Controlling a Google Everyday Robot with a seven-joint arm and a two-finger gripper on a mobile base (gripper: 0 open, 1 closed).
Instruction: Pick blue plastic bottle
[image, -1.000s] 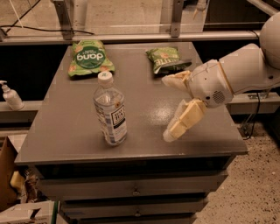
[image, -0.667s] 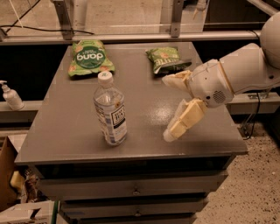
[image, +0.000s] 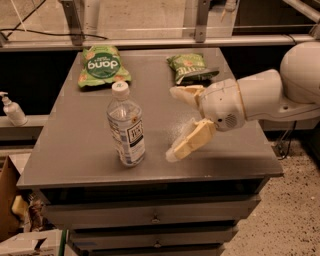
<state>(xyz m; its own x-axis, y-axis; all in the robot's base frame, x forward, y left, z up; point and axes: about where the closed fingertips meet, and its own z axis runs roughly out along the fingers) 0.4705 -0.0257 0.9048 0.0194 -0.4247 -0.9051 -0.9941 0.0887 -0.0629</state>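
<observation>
The blue plastic bottle (image: 126, 126) stands upright on the grey table (image: 75, 155), left of centre near the front. It is clear, with a white cap and a white-blue label with a dark square mark. My gripper (image: 173, 122) comes in from the right on a white arm, level with the bottle and a short way to its right. Its two cream fingers (image: 191, 141) are spread wide apart, open and empty, not touching the bottle.
A green snack bag (image: 102, 66) lies at the table's back left and a smaller green bag (image: 190, 67) at the back right. A small white pump bottle (image: 12, 110) stands on a ledge off the left. Drawers sit under the table front.
</observation>
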